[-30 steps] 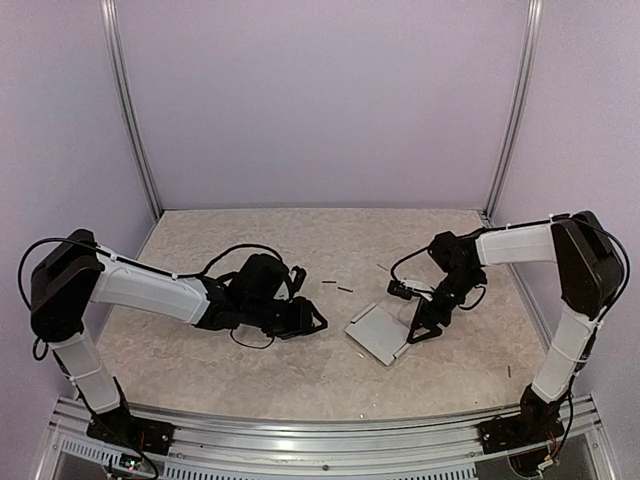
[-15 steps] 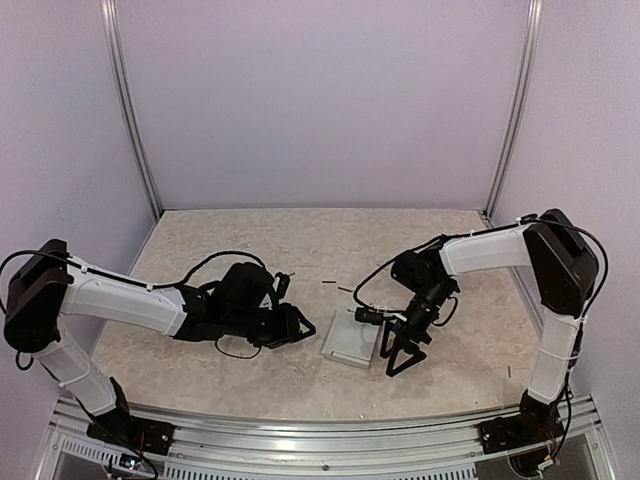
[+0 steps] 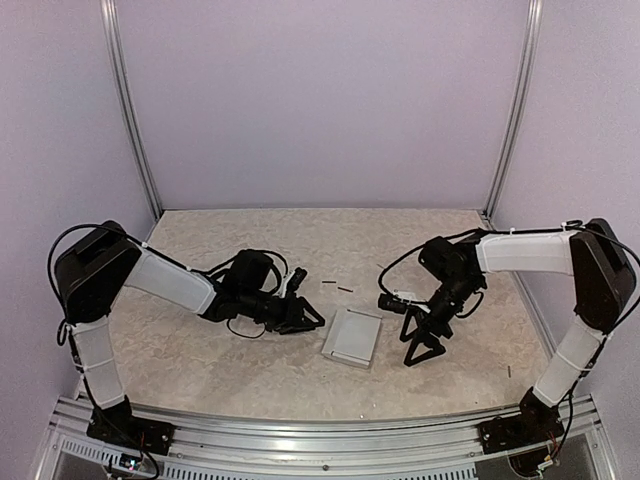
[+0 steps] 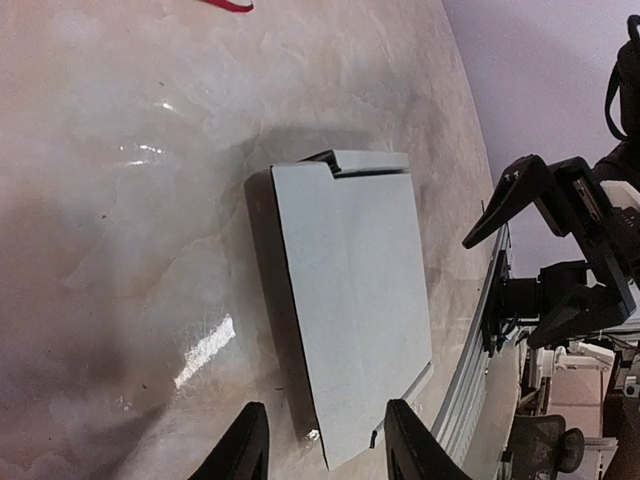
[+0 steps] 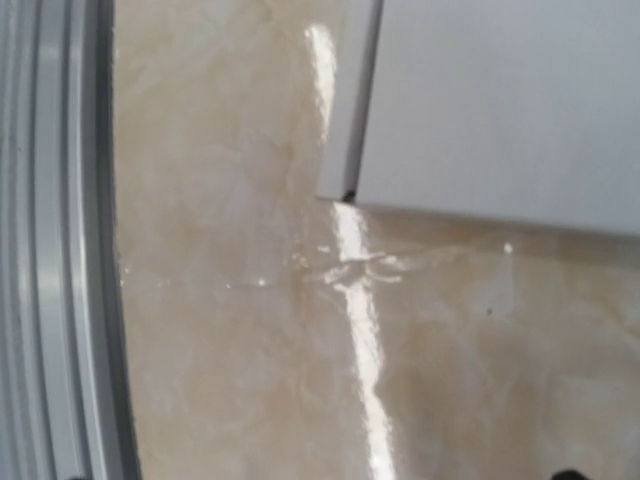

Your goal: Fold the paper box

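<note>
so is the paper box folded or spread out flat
Folded: the paper box lies on the table as a slim rectangle, no flaps spread out; one end flap looks slightly lifted.

Your light is bright and even, with glare on the table (image 5: 220,380), soft shadow beside the paper box (image 4: 350,300), and a blurred right wrist view.

The paper box (image 3: 352,338) lies between left claw (image 3: 312,322) and right claw (image 3: 415,347), a free gap either side.
</note>
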Controlling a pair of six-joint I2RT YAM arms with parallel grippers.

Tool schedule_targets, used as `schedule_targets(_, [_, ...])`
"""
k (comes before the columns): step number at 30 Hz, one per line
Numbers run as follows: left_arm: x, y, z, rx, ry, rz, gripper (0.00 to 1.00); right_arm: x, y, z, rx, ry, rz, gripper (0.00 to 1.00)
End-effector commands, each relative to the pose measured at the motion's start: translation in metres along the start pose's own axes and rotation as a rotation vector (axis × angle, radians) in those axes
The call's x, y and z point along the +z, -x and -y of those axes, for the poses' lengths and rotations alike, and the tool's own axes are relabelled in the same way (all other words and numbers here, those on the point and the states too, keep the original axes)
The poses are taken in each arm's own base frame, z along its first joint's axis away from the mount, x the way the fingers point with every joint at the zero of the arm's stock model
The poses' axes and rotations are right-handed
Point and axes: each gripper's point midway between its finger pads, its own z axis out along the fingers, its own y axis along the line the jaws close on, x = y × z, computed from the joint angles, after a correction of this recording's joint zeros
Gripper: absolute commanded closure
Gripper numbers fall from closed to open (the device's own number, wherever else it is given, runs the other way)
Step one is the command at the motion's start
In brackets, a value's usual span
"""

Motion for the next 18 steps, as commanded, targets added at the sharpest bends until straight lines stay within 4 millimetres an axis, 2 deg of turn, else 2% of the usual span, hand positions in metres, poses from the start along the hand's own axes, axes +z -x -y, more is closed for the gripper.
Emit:
schedule_targets(1, [0.008,-0.004,0.009,0.053,-0.124,-0.076,0.60,-0.003,-0.001,0.002,-0.009,-0.049,0.004,0.00])
schedule_targets(9, [0.028,-0.009,-0.001,0.041,-0.167,-0.155,0.60,-0.004,0.001,0.010,0.003,-0.071,-0.006,0.00])
schedule_targets(18, [0.035,-0.014,-0.002,0.021,-0.205,-0.189,0.62,-0.004,0.001,0.009,0.006,-0.072,-0.004,0.00])
